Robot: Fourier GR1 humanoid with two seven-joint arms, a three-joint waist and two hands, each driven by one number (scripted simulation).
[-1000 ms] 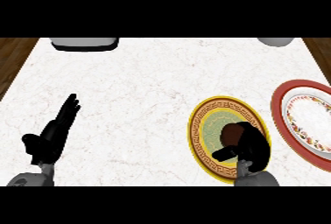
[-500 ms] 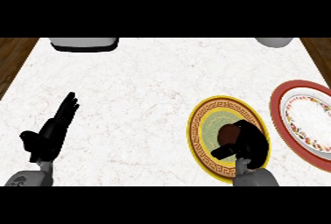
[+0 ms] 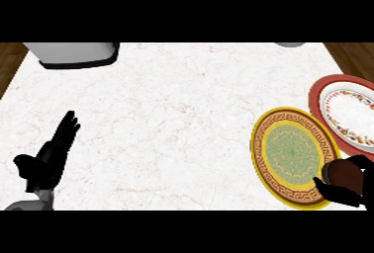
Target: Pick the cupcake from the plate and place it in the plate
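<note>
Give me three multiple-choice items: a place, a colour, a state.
1. The cupcake is: A in the right hand, at the yellow plate's lower right rim; B mid-counter; C at the counter's far edge.
2. The far right plate's rim is: A blue; B red; C green.
3. The left hand is: A open, empty; B curled round a cup; C on a plate.
Key: A, fingers curl round it; B, its outer band is red; A, its fingers lie straight.

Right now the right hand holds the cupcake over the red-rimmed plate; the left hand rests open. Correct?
No. The head view shows the right hand holding the cupcake at the edge of the yellow plate, not the red-rimmed plate; the left hand rests open.
</note>
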